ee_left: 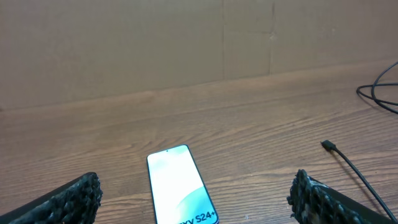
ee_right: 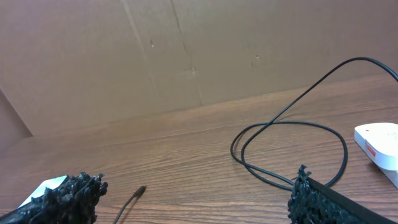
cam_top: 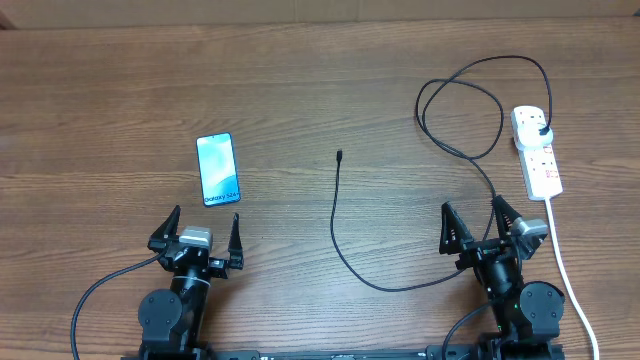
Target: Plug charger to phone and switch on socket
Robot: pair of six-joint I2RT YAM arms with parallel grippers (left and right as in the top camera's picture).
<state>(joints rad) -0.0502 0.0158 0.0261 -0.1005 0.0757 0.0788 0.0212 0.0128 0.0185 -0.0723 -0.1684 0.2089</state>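
Phones counted: one slim rectangular smartphone (cam_top: 218, 169) with a lit blue-teal screen lay face up on the brown wood-grain table (cam_top: 100, 120), left of centre.
Chargers counted: one long thin black cable (cam_top: 333, 215).
Charger tip: the small plug tip (cam_top: 340, 154) lay loose on the table near the middle, well apart from the phone and connected to nothing.
Charger run: the cable curved back toward the right arm, then made one loop at the far right.
Charger plug: its black plug (cam_top: 541, 128) sat in the far end of the strip.
Sockets counted: one white elongated power strip (cam_top: 545, 172) with red-marked switches lay at the right edge; the switch positions could not be read.
Strip cord: one thick white cord (cam_top: 565, 265) ran toward the near edge.
Left gripper (cam_top: 206, 212): both fingers were spread wide and held nothing, just short of the phone's near end.
Right gripper (cam_top: 470, 203): both fingers were spread wide and held nothing, above the cable.
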